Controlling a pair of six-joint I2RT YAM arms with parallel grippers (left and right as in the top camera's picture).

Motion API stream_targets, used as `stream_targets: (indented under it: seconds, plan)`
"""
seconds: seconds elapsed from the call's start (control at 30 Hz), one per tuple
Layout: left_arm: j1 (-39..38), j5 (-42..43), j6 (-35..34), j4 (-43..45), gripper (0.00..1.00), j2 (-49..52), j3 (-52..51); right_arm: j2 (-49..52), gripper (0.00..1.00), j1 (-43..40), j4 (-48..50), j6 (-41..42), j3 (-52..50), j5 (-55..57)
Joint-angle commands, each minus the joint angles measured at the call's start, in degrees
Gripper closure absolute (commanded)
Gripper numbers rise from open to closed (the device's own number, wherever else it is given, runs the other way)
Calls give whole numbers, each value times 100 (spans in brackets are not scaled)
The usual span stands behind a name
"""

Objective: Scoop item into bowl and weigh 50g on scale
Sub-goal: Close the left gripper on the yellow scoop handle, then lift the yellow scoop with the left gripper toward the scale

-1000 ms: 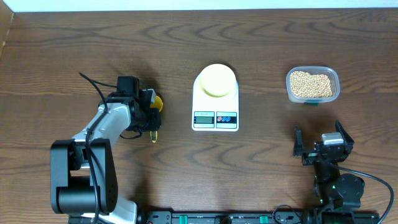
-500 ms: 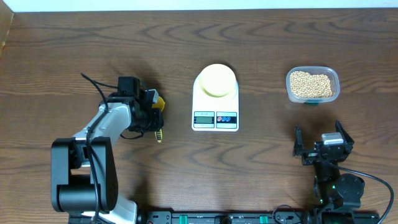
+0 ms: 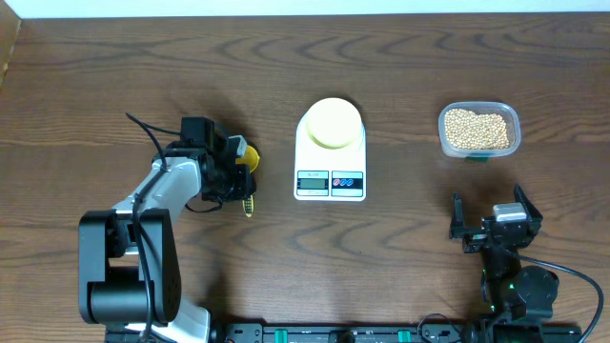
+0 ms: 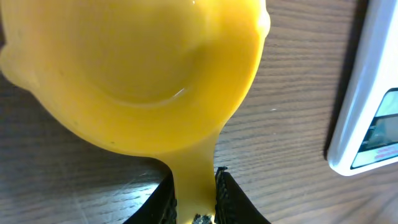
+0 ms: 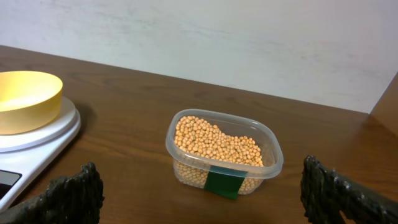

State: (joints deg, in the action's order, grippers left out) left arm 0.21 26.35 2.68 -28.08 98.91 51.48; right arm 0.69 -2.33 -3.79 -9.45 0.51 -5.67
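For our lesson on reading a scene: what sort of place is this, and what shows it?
Probably a robotics lab bench, not a kitchen: a left arm holding a scoop and a right arm mounted at a wooden table, with a scale, bowl and tub of beans laid out.

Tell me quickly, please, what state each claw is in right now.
Left claw: closed on the handle of the yellow scoop.
Right claw: open, holding nothing.
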Motion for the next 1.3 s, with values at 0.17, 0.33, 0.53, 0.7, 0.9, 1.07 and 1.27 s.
stream_targets:
  seconds: [0.17, 0.33, 0.53, 0.7, 0.9, 1.07, 1.27]
  plan:
    - [17, 175, -37, 0, 92, 24, 114, -31, 1, 39, -13, 63, -20, 17]
    - [17, 175, -101, 2, 93, -157, 133, -31, 1, 39, -13, 63, -20, 17]
    - [15, 227, -470, 61, 93, -590, 131, -31, 1, 39, -13, 63, -20, 17]
    - [15, 1204, -577, 264, 93, -1049, 131, -31, 1, 39, -13, 63, -20, 17]
    - [15, 1858, -1589, 1141, 93, -1412, 131, -31, 1, 39, -13, 63, -20, 17]
    - [15, 2186, -2938, 2319, 93, -1641, 131, -31, 1, 39, -13, 63, -20, 17]
    - [15, 2529, -4463, 3646, 93, -1784, 131, -31, 1, 39, -13, 63, -20, 17]
